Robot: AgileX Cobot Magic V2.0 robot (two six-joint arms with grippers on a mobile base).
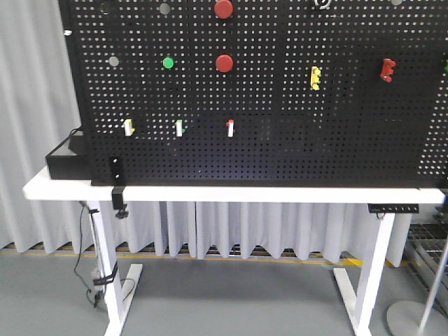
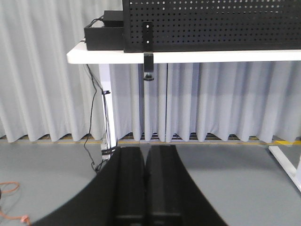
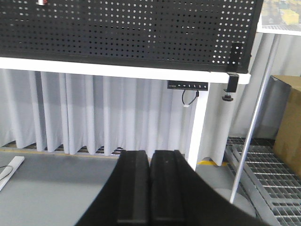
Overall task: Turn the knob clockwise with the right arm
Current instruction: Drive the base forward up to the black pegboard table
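The knob [image 1: 322, 3] is a small silver ring with a dark centre, cut by the top edge of the front view, high on the black pegboard [image 1: 280, 140], right of centre. Neither arm shows in the front view. My right gripper [image 3: 149, 153] is black, its jaws pressed together and empty, held low and pointing at the curtain under the table; the knob is out of its view. My left gripper [image 2: 146, 149] is also shut and empty, low in front of the table's left leg [image 2: 107, 108].
The pegboard stands on a white table [image 1: 231, 194] and carries two red round buttons [image 1: 224, 63], a green button [image 1: 168, 62], a yellow switch [image 1: 316, 77], a red clip [image 1: 388, 69] and small toggles [image 1: 230, 128]. A black box [image 1: 66, 161] sits at left; a metal pole [image 3: 254, 117] stands at right.
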